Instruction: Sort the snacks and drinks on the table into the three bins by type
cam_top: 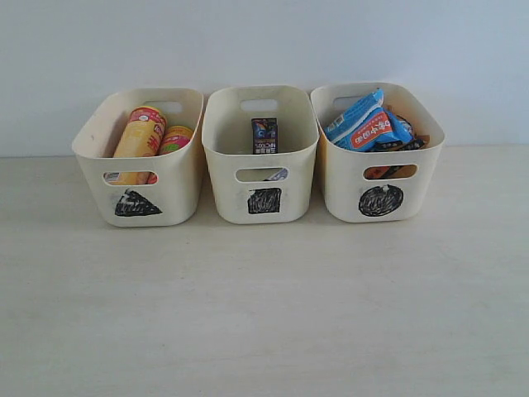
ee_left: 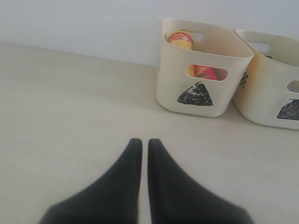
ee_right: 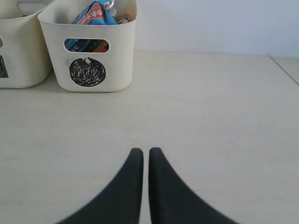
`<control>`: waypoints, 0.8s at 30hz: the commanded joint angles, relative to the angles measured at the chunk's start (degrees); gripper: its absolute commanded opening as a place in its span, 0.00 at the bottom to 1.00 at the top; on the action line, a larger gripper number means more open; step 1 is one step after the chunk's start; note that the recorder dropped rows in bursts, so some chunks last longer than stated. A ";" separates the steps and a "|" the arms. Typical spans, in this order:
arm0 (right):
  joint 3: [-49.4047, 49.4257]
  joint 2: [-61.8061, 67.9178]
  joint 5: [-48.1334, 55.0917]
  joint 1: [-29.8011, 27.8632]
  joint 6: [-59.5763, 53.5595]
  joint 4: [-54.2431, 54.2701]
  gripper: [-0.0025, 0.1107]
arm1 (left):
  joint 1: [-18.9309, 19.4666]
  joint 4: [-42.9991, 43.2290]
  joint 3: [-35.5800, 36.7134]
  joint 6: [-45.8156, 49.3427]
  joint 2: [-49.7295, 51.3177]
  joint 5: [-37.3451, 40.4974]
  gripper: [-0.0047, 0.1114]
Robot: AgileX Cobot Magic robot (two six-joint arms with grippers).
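From where I stand, the sorting looks finished, or very nearly so. The three bins sit in a row across the far side of the table (cam_top: 264,314). The triangle bin (cam_top: 92,159) is at about eleven o'clock, the square bin (cam_top: 221,184) at twelve and the circle bin (cam_top: 340,184) at one.

The yellow chip tube (cam_top: 140,136) leans inside the triangle bin with the pink chip tube (cam_top: 175,138) touching it on its three o'clock side. The dark purple carton (cam_top: 264,135) stands upright against the far wall of the square bin. A pale blue-white scrap (cam_top: 278,174) shows through that bin's handle cutout. I take it for the second drink, though too little shows to be sure. The circle bin is piled with foil: a blue and white packet (cam_top: 364,124) lies on top, and an orange packet (cam_top: 378,172) peeps through the cutout below it.

Nothing lies loose on the table in any view, so I judge that nothing is left to pick up. Each bin seems to hold one kind only.

The left gripper (ee_left: 140,142) hangs well above bare table, with the triangle bin off at its one o'clock. Its fingers are drawn together with nothing between them. The right gripper (ee_right: 142,151) is the same, fingers together and empty, with the circle bin at its eleven o'clock.
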 commanded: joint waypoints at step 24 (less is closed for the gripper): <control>-0.02 -0.27 -0.26 -0.19 1.49 0.15 0.04 | 0.10 -0.47 0.17 -0.08 -0.20 -0.86 0.07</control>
